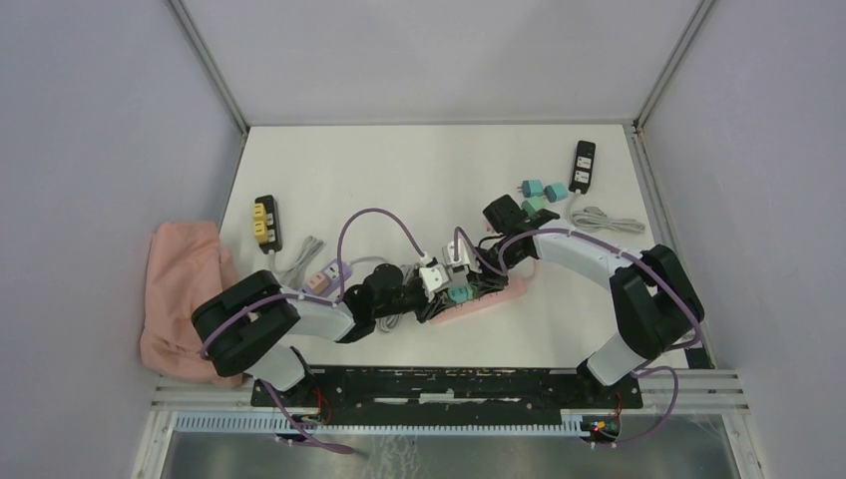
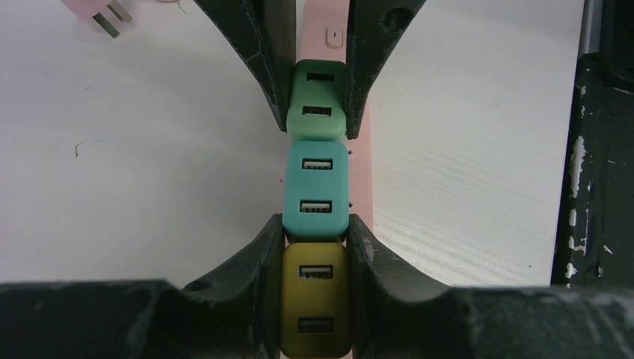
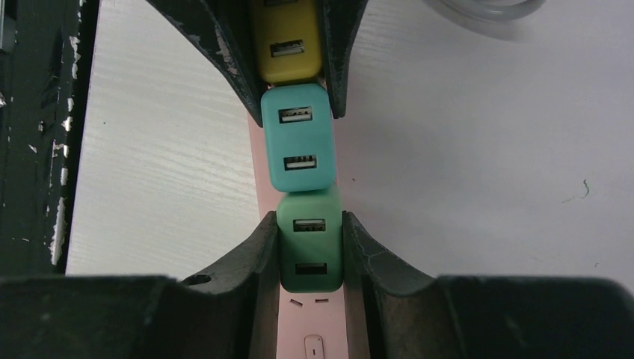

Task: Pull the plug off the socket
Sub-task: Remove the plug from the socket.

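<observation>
On the tabletop [image 1: 419, 170], near the middle, pinched the green plug [image 3: 310, 258], seated in the pink socket strip [image 3: 310, 325], with the right hand [image 3: 309, 243], seemingly for pulling; clamped the yellow plug [image 2: 315, 299] with the left hand [image 2: 315, 250], probably to anchor the strip.

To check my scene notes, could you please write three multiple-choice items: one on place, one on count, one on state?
1. Which colour of plug sits mid-row on the pink power strip? A yellow B green C teal
2. How many plugs are seated in that strip? A three B two C five
3. How do the right arm's jaws stand? A open above the table B shut on the green plug C shut on a cable
Key: C, the teal plug lies between the yellow plug and the green one; A, both wrist views show three in line; B, the right wrist view shows them pressed on its sides.
</observation>
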You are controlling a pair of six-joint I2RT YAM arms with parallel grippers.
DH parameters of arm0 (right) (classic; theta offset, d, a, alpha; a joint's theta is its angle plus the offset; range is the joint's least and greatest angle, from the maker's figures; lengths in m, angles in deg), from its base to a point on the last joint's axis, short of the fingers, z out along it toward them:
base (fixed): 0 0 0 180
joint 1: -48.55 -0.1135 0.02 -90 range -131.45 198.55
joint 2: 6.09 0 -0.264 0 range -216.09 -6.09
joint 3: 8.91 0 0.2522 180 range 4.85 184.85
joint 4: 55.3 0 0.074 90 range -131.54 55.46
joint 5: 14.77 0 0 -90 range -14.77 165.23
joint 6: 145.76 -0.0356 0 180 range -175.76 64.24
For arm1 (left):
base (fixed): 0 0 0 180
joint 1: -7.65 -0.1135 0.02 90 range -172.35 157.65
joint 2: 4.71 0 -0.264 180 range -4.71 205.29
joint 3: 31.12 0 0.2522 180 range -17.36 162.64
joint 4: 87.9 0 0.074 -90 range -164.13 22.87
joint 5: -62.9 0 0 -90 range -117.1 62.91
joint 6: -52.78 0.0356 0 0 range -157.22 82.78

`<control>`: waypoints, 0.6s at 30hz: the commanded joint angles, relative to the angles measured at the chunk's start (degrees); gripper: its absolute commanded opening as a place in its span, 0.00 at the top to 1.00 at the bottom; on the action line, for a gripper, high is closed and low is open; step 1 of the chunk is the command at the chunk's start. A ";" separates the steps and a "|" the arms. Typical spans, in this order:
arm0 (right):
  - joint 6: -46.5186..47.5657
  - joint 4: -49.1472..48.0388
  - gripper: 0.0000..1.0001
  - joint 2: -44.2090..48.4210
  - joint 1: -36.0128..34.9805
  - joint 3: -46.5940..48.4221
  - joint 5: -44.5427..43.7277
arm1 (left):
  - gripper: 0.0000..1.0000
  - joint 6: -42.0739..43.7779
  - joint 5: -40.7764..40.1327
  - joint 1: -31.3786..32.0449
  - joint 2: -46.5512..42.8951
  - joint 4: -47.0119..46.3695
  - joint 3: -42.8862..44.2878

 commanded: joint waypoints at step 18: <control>-2.83 3.20 1.00 1.14 1.09 4.07 9.08 | 0.97 1.12 -0.38 0.08 3.76 4.07 1.42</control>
